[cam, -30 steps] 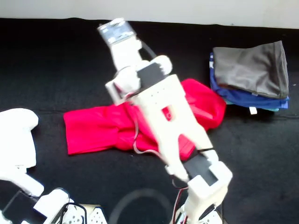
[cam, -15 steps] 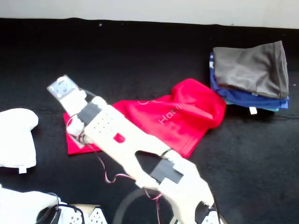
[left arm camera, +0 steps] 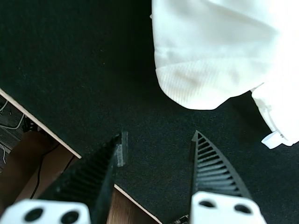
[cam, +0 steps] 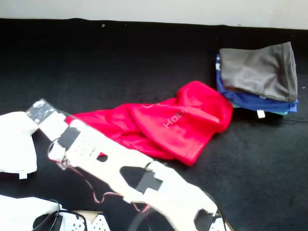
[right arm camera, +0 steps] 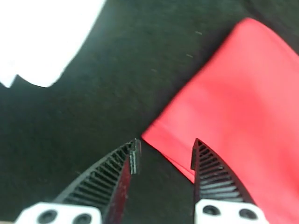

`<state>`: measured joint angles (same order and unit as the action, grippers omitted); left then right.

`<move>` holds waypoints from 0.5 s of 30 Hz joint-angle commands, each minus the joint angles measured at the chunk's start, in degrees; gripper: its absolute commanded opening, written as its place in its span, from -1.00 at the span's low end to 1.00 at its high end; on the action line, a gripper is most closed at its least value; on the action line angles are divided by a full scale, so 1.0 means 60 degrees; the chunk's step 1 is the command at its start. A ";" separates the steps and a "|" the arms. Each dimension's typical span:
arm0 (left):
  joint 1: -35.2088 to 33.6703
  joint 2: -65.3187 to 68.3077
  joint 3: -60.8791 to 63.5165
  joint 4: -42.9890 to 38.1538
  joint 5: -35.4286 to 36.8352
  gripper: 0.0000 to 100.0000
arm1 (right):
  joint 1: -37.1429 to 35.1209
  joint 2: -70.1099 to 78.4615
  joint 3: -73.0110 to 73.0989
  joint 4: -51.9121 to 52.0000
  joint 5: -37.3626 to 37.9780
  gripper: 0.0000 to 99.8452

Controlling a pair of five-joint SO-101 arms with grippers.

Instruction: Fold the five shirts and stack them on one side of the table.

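Red shirt (cam: 166, 126) looks thin, soft and light. My right end effector (right arm camera: 165, 145) hangs open over its corner, where I would pinch the hem firmly.

I'm looking down on a tabletop (cam: 96, 62) covered in black cloth. A pale wall (cam: 192, 12) runs along the tabletop's far edge. At one border of the tabletop a thin light wooden edge (left arm camera: 51, 136) shows under the cloth. Past it, below the tabletop, I see cables (left arm camera: 10, 119) and a brown surface (left arm camera: 28, 172) I cannot identify.
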<state>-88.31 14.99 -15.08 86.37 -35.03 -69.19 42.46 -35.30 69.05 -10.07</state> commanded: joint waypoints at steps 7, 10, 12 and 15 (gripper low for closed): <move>-0.0066 -0.0125 -0.0374 -0.0015 -0.0059 -0.55 | 0.0022 0.2308 -0.3817 0.1106 -0.0015 -0.64; -0.0066 -0.0125 -0.0374 -0.0015 -0.0059 -0.55 | 0.0212 0.2908 -0.4535 0.1810 0.0000 -0.64; -0.0066 -0.0125 -0.0374 -0.0015 -0.0059 -0.55 | 0.0403 0.3216 -0.4886 0.2161 0.0000 -0.64; -0.0066 -0.0125 -0.0374 -0.0015 -0.0059 -0.55 | 0.0711 0.3495 -0.5414 0.2645 0.0000 -0.64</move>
<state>-88.31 14.99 -15.08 86.37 -35.03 -68.13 63.03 -64.04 81.80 -9.98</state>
